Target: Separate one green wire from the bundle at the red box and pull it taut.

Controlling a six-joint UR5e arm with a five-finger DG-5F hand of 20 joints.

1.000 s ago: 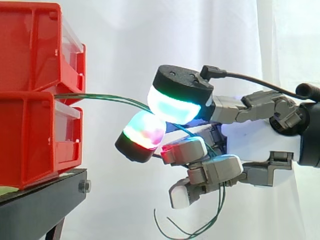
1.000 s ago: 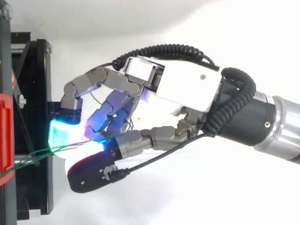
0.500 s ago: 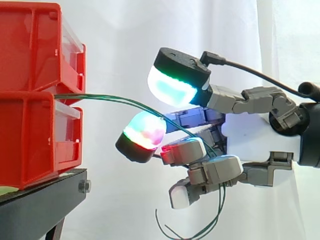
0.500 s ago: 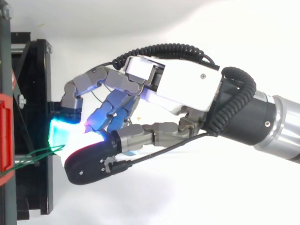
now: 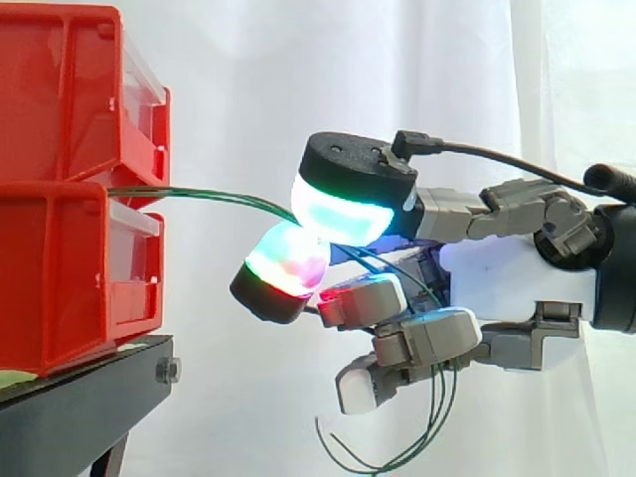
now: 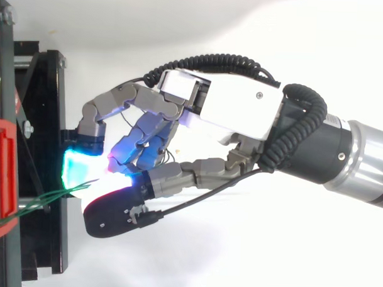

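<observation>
Thin green wires (image 5: pixel 214 195) leave the gap between the two stacked red bins (image 5: pixel 70 189) and run right in a shallow arc to my hand (image 5: pixel 517 278). They pass between the cyan-green glowing thumb pad (image 5: pixel 343 209) and the red-green glowing finger pad (image 5: pixel 288 260) below it, and the two pads close on them. Behind the pinch the wires drop through the curled lower fingers, and their loose ends (image 5: pixel 397 459) hang in loops under the hand. From above, the wires (image 6: pixel 41 204) cross the black stand towards the hand (image 6: pixel 224 113).
The red bins stand on a black stand (image 5: pixel 89 397) at the left, with its frame (image 6: pixel 45 176) right in front of the fingertips. A white curtain hangs behind. Open space lies below and above the hand.
The thumb lifted off the wires half a second ago and has now come back down onto them. The loose wire ends swung slightly; the arm and bins stayed put.
</observation>
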